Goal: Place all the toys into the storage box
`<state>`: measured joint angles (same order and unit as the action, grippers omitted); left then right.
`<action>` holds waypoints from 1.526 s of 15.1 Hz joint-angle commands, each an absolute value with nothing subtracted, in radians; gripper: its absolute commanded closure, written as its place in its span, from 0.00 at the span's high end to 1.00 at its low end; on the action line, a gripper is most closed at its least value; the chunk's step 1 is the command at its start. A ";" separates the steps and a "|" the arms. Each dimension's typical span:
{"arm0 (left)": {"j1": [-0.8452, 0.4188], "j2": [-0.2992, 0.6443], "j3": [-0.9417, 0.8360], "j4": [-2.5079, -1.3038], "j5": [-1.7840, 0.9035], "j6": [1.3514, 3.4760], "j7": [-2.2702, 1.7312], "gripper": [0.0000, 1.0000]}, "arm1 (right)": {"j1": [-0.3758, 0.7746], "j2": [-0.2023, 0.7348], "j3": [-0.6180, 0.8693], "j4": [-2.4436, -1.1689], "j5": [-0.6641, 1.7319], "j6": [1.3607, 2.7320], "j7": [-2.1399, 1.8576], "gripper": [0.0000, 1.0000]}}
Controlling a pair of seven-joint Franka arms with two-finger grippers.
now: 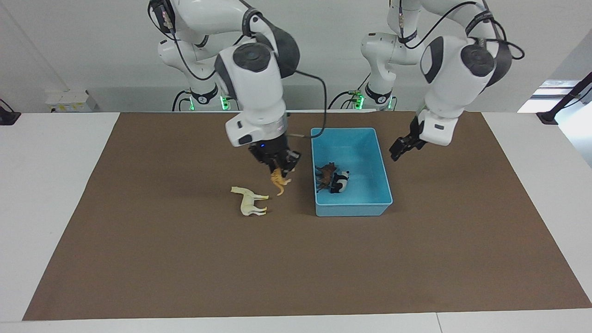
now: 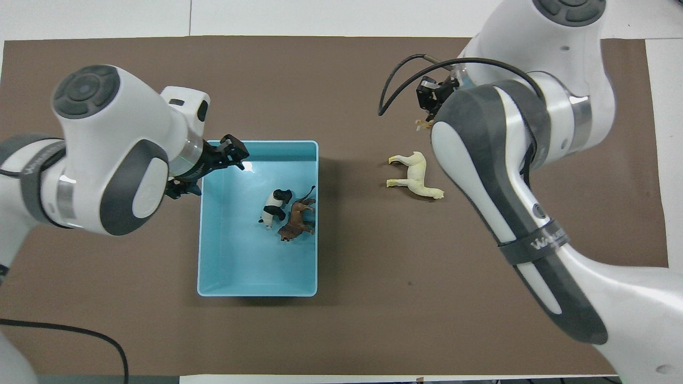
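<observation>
My right gripper (image 1: 277,167) is shut on the orange tiger (image 1: 279,181) and holds it high over the brown mat, between the horse and the box. In the overhead view the arm hides most of the tiger (image 2: 424,124) and the gripper (image 2: 433,101). The cream-white horse (image 1: 249,202) (image 2: 415,175) lies on its side on the mat. The light-blue storage box (image 1: 356,148) (image 2: 240,256) holds the brown lion-like animal (image 1: 325,175) (image 2: 296,218) and the panda (image 1: 340,181) (image 2: 275,205), side by side. My left gripper (image 1: 401,149) (image 2: 232,152) is moving, raised by the box's rim at the left arm's end.
A brown mat (image 1: 296,259) covers the white table (image 1: 46,185). A black cable (image 1: 323,106) hangs from the right arm near the box's rim.
</observation>
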<state>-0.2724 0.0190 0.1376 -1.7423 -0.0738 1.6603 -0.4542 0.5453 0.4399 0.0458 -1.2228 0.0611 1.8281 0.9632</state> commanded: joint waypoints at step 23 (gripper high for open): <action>-0.101 -0.020 0.060 -1.709 -0.009 1.508 0.017 1.00 | 0.549 0.457 0.012 -1.310 0.072 1.911 0.918 1.00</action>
<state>-0.1372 0.0130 0.1046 -1.6725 -0.0263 1.4990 0.0015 0.5805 0.4778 0.0140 -1.2505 0.0816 1.9197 0.9864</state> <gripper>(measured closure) 0.000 0.000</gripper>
